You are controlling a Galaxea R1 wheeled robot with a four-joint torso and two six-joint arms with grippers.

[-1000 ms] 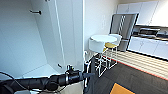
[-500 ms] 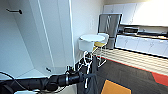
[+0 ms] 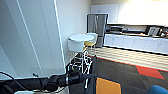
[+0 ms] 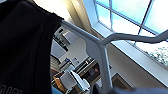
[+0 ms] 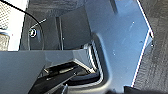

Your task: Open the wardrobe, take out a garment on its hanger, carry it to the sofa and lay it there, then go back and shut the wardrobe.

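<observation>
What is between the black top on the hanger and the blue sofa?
An orange patch is visible on the short stretch between them. The garment hangs on the hanger from the left gripper, and a corner of the sofa shows across dark carpet and an orange patch.

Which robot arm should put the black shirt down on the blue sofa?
Probably the left. The left arm reaches in from the picture's left, and its gripper is at the white hanger carrying the black shirt. A corner of the blue sofa shows ahead.
</observation>
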